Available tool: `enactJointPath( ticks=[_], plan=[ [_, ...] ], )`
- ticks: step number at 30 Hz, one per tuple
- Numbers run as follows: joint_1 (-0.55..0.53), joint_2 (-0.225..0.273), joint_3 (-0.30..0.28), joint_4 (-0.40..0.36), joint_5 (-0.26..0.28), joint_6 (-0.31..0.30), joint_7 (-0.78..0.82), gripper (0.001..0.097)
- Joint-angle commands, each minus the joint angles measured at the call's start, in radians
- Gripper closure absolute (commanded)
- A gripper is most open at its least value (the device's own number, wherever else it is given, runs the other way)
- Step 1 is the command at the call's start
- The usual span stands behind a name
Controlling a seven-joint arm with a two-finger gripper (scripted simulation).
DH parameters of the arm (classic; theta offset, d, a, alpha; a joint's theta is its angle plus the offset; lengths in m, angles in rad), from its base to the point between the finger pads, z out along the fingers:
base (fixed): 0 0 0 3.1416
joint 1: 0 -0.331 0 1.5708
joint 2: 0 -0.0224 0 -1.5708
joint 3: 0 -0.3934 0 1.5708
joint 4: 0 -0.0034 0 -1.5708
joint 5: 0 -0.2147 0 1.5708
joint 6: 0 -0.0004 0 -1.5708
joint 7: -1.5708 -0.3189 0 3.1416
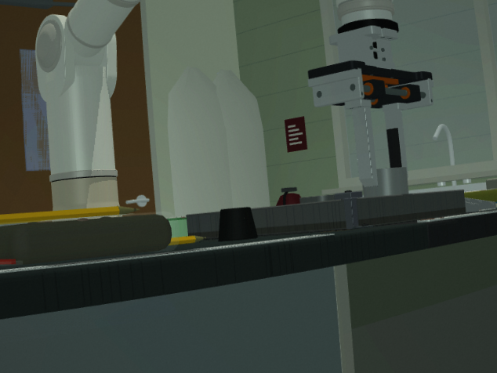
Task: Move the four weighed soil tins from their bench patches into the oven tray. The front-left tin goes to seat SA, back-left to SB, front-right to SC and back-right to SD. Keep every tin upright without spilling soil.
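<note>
My gripper (pixel 381 176) is closed around a grey soil tin (pixel 389 181) and keeps it upright. The tin is still mostly above the wall of the dark oven tray (pixel 329 212), at its right part. The tray wall hides the tin's base, so I cannot tell whether it rests on a seat. The seat labels are hidden from this side. No other tin shows clearly here.
Behind the bench stand two pale bottles (pixel 216 140), a dark red sign (pixel 296 133) and a white tap (pixel 443 138). A black cup (pixel 237 224) stands before the tray's left end. A dark roll (pixel 88 237) and yellow pencils (pixel 68 213) lie at left, near the arm base (pixel 84 188).
</note>
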Motion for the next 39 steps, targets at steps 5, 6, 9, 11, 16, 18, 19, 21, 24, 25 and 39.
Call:
enactJointPath(
  ticks=[5, 6, 9, 11, 16, 18, 19, 21, 24, 25, 39],
  plan=[
    [0.000, -0.002, -0.001, -0.002, 0.000, 0.000, 0.000, 0.0966],
    [0.000, -0.002, -0.001, -0.002, 0.000, 0.000, 0.000, 0.0966],
    [0.000, -0.002, -0.001, -0.001, 0.000, 0.000, 0.000, 0.0966],
    [0.000, -0.001, -0.001, -0.001, 0.000, -0.001, 0.000, 0.0966],
    [0.000, 0.001, 0.000, 0.000, 0.001, -0.003, -0.001, 0.0966],
    [0.000, 0.002, 0.000, 0.000, 0.002, -0.005, -0.001, 0.0966],
    [0.000, 0.003, 0.000, 0.001, 0.002, -0.006, -0.002, 0.0966],
    [0.000, 0.004, 0.000, 0.001, 0.003, -0.008, -0.002, 0.0966],
    [0.000, 0.007, 0.001, 0.003, 0.004, -0.011, -0.003, 0.0966],
    [0.000, 0.008, 0.001, 0.003, 0.005, -0.012, -0.003, 0.0966],
    [0.000, 0.022, 0.005, 0.008, 0.011, -0.030, -0.008, 0.0966]
  ],
)
